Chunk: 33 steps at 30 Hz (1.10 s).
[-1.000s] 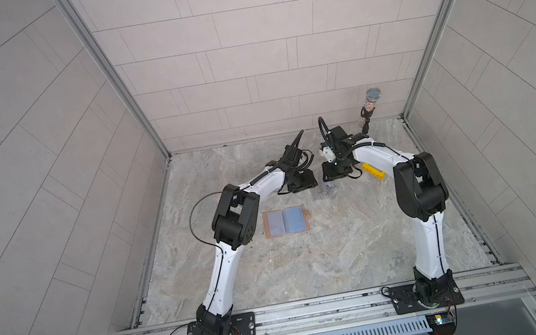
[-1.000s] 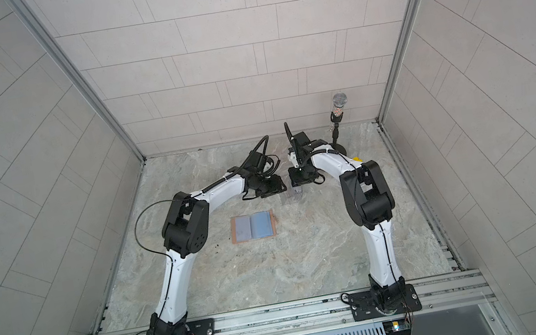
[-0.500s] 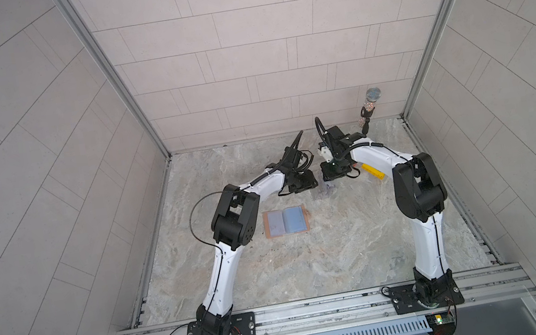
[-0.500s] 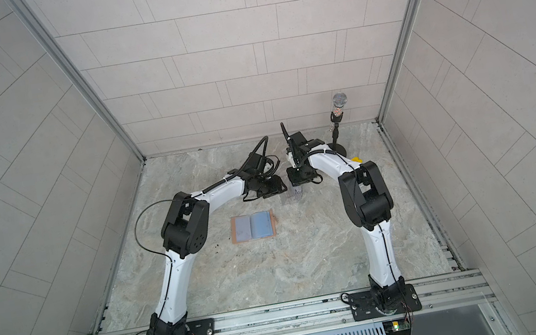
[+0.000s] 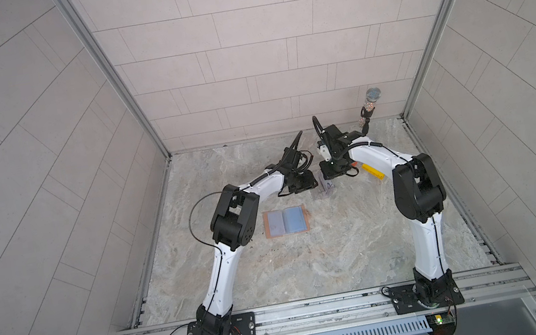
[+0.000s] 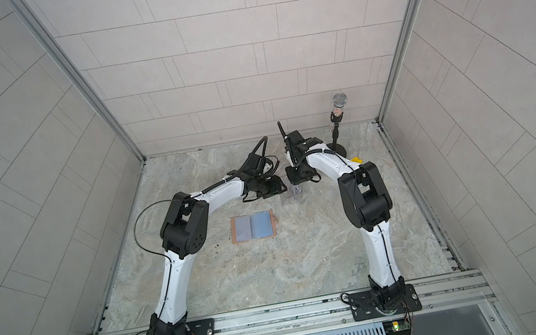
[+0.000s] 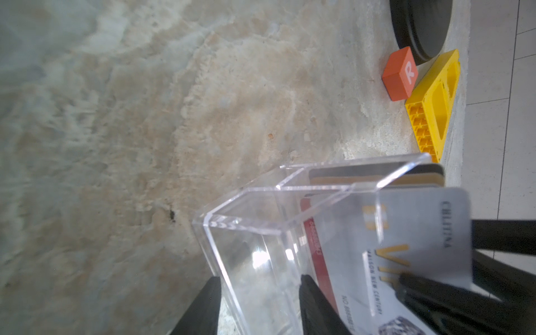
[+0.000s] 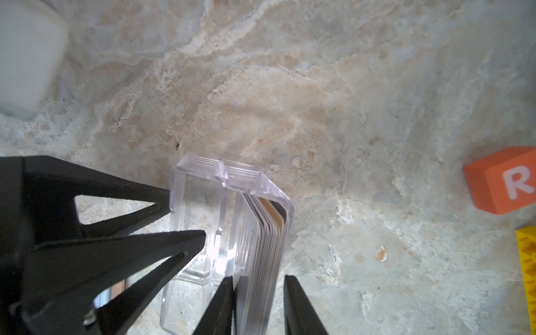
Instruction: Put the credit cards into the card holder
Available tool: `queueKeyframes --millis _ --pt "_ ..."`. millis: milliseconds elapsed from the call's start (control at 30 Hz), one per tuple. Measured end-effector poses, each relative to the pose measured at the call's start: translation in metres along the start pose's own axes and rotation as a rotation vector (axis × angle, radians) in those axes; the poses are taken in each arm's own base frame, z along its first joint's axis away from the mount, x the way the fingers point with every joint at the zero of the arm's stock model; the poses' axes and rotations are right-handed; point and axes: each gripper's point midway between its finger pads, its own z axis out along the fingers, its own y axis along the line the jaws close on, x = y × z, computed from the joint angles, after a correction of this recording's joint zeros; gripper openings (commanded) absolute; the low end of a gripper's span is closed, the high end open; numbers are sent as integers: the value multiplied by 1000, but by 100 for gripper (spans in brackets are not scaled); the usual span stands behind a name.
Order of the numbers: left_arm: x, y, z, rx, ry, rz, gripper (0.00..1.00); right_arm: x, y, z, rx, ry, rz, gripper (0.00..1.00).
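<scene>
Left gripper [image 7: 259, 278] clamps the clear box [image 7: 246, 240] (credit cards [image 8: 265, 246] inside); right gripper [image 8: 258, 278] straddles them, grip unclear

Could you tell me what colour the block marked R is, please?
The block is orange; the left wrist view shows it best.

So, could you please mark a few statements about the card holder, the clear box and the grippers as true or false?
1. The card holder lies open on the table. True.
2. The clear box is empty. False: credit cards stand in it.
3. The right gripper straddles the credit cards. True.
4. The orange block shows a B. False: it shows an R.
5. The left gripper is at the card holder. False: it is at the clear box.
</scene>
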Motion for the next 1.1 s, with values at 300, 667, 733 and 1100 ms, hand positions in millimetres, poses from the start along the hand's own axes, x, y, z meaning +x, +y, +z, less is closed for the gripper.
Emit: queueKeyframes --millis 300,667,733,1100 --pt "0 1 0 1 1 -1 47 1 -1 -1 22 4 -9 36" --pt "0 1 0 3 0 -1 47 0 2 -6 60 6 -30 36" --pt "0 1 0 4 0 -2 47 0 3 -7 61 5 -35 35" --pt "1 1 -1 5 0 -3 47 2 10 -8 58 11 -51 35"
